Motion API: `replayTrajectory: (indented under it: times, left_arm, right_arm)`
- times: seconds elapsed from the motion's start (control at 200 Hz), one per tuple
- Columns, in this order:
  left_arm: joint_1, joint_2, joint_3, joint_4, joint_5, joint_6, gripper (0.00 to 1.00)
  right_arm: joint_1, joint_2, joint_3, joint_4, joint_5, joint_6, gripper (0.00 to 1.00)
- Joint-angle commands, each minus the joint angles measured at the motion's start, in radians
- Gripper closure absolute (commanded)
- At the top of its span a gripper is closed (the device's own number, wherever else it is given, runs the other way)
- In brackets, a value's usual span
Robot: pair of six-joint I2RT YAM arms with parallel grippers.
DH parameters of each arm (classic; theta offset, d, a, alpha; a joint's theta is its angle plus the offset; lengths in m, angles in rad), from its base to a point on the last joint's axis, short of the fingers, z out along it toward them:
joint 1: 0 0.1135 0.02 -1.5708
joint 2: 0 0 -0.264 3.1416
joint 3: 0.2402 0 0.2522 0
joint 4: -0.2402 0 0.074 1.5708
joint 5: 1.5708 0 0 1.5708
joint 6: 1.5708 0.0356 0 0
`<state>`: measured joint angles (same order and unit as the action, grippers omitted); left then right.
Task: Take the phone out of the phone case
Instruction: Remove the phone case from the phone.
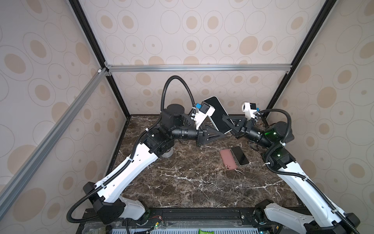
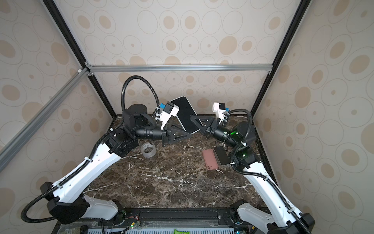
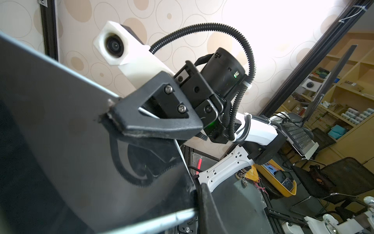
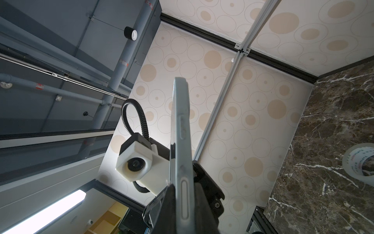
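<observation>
Your right gripper [image 1: 225, 118] and left gripper [image 1: 222, 135] are both clamped on the cased phone [image 1: 217, 111]. Only the right wrist view shows its side buttons [image 4: 182, 129].

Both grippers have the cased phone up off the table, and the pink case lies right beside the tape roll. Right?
Not quite. In a top view the pink case lies beside the black phone; the tape roll sits apart, by the left arm. The left gripper and right gripper do hold the cased phone up.
</observation>
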<state>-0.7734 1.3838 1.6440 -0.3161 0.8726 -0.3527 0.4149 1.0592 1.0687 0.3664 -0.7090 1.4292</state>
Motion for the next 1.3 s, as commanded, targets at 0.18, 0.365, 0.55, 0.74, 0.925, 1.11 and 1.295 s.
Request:
replayTrajectory:
  times: [0.18, 0.365, 0.55, 0.74, 0.925, 1.11, 1.295]
  left_arm:
    - [-0.036, -0.053, 0.240, 0.257, -0.009, 0.335, 1.00]
    - [-0.036, -0.058, 0.242, 0.257, -0.054, 0.365, 1.00]
    - [-0.036, -0.044, 0.311, 0.240, -0.051, 0.407, 1.00]
    - [-0.037, -0.012, 0.354, 0.259, -0.016, 0.414, 1.00]
    - [-0.036, -0.015, 0.310, 0.329, -0.015, 0.390, 1.00]
    - [-0.036, -0.016, 0.272, 0.393, -0.050, 0.366, 1.00]
    - [-0.036, -0.033, 0.201, 0.529, -0.077, 0.304, 1.00]
  right_arm:
    - [0.044, 0.074, -0.184, -0.394, -0.012, 0.128, 1.00]
    - [0.060, 0.081, -0.225, -0.311, -0.024, 0.206, 1.00]
    - [0.076, 0.085, -0.252, -0.254, -0.020, 0.266, 1.00]
    - [0.105, 0.086, -0.276, -0.168, -0.002, 0.341, 1.00]
    - [0.126, 0.081, -0.303, -0.074, 0.030, 0.413, 1.00]
    - [0.144, 0.078, -0.318, 0.009, 0.068, 0.474, 1.00]
    - [0.158, 0.068, -0.315, 0.074, 0.124, 0.511, 1.00]
